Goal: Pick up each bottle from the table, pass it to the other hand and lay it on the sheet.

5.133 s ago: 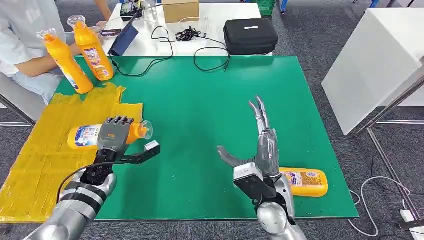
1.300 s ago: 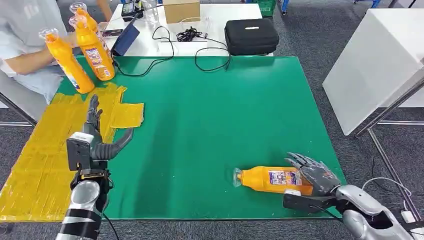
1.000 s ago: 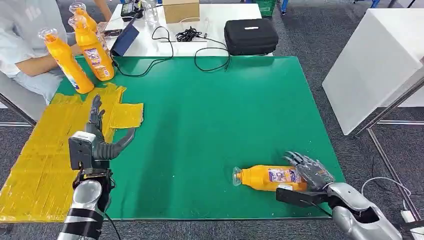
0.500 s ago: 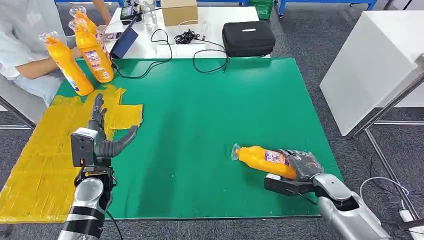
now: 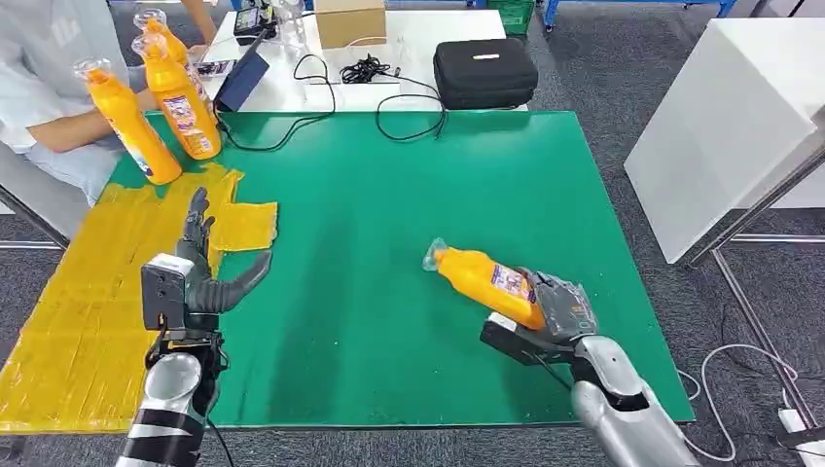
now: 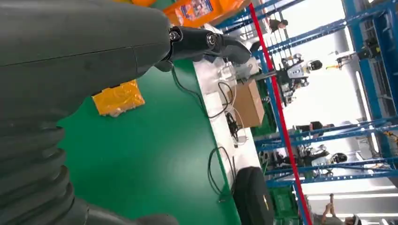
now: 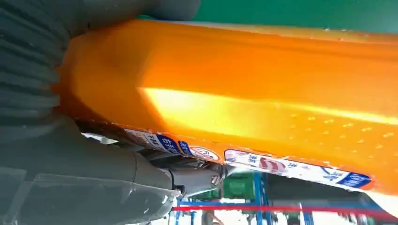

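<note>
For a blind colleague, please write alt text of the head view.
The robot's right hand holds an orange bottle tilted above the green table. Its left hand waits open beside the yellow sheet. Three more orange bottles stand at the far left corner, near a seated person.

Green table (image 5: 389, 224), yellow sheet (image 5: 88, 282)

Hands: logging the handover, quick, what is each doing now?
Left hand: open, holding nothing.
Right hand: holding the orange bottle.

Bare green mat (image 5: 389, 224) (upright bottles (image 5: 161, 107) far-left).
</note>
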Available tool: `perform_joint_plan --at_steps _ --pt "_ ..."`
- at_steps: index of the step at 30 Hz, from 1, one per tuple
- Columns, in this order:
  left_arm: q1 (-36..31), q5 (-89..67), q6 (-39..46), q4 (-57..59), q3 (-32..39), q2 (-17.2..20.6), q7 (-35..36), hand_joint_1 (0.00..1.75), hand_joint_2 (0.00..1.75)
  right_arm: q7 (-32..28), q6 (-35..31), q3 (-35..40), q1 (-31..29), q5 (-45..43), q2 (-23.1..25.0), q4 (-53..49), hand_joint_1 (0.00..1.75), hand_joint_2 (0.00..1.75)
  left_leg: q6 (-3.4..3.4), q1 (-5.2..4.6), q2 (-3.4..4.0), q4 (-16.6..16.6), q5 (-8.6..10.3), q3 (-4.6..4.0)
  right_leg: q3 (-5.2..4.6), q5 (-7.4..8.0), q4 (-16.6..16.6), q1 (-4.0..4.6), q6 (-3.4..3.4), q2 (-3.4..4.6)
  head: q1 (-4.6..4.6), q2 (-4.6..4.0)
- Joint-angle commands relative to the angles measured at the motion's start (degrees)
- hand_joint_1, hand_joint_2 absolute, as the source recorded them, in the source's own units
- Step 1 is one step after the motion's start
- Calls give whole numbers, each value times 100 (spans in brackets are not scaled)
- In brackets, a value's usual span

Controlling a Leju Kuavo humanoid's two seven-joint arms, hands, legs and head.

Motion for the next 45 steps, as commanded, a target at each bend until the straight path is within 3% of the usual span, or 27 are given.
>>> perform_joint_plan --at_steps 1,4,9,35,38,45 --pt "-10 155 -326 32 -57 -41 118 0 175 -456 -654 -783 73 -351 892 -501 175 175 -6 6 -7 0 -10 13 17 -11 -2 8 -6 -11 7 0" --pt "-111 153 -610 189 -363 9 240 0 175 -1075 -1140 -1029 187 -1007 1332 -1102 175 175 -6 2 3 2 -14 1 8 -12 5 2 -7 0 7 0" --pt "-274 398 -1225 308 -809 86 536 0 175 -1317 -1216 -947 106 -1324 1565 -1221 175 175 -6 0 -15 1 -4 -12 -5 -10 3 1 -7 -18 7 0" --pt "-264 411 -1236 281 -819 110 542 0 175 -1347 -1237 -945 85 -1342 1571 -1157 175 175 -4 0 -12 -1 -6 -10 -1 -10 -1 1 -5 -15 7 0" --pt "-416 1492 -2391 440 -1121 274 813 0 175 -1672 -1007 -653 -217 -1654 1781 -645 175 175 -7 3 -10 1 -11 0 9 -15 1 5 -8 -15 7 0" --pt "-561 2247 -2825 480 -1306 354 920 0 175 -1915 -799 56 -519 -1846 2109 -76 175 175 -13 9 16 -4 -16 16 17 -11 -3 10 -14 8 7 0"
